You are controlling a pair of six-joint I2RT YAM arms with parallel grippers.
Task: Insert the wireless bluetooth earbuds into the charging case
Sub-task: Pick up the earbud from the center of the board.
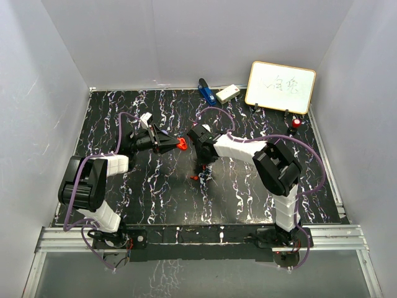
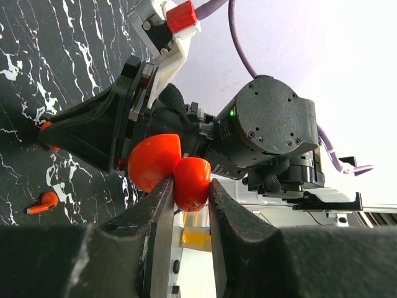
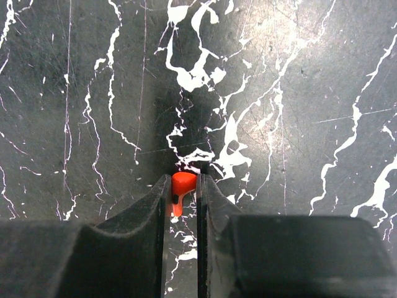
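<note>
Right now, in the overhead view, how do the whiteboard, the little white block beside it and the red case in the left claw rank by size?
1. whiteboard, by far the largest.
2. white block, clearly smaller.
3. red charging case, smallest as seen, though the left gripper hides part of it.

Top cam: fixed high behind the arm bases point(image 1: 111, 238), angled down, wide on the whole table point(image 1: 155, 205). Left wrist cam: close, rolled sideways, looks past its own fingers point(image 2: 142, 223) across the table at the right arm point(image 2: 267, 130). Right wrist cam: close, straight down at the table. Top and left wrist share right arm, red case point(image 2: 186, 180).
</note>
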